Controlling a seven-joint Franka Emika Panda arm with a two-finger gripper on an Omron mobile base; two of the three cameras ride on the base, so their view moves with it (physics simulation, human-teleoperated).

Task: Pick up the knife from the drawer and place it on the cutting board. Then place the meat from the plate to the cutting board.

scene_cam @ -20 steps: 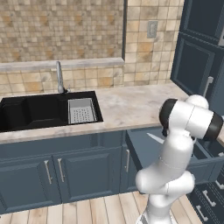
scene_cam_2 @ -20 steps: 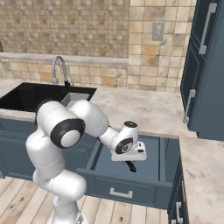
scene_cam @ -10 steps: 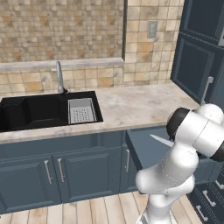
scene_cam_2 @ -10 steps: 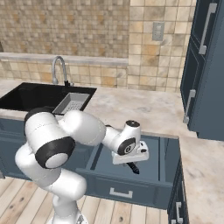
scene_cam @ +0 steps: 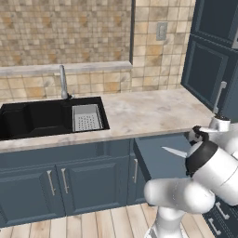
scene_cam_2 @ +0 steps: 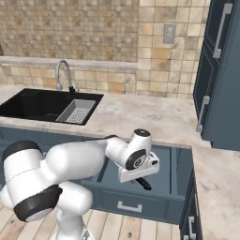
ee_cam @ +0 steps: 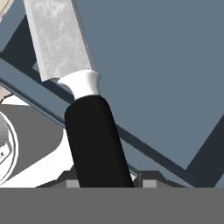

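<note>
Hand view puts the knife (ee_cam: 87, 131) right in front of me: its black handle rises from between the fingers (ee_cam: 105, 183) at the bottom of the picture, and the silver blade runs up and away toward the top left corner, over the blue-grey floor of the drawer (ee_cam: 153, 65). I read the fingers as clamped on the handle. In the right base view the hand sits over the open drawer (scene_cam_2: 140, 199), near its front panel, with the dark handle end of the knife (scene_cam_2: 143, 183) poking out below it. In the left base view I see the blade tip of the knife (scene_cam: 174, 152) pointing left above the drawer (scene_cam: 158, 158), below the worktop (scene_cam: 148, 111) front edge, right of the sink (scene_cam: 46, 116).
</note>
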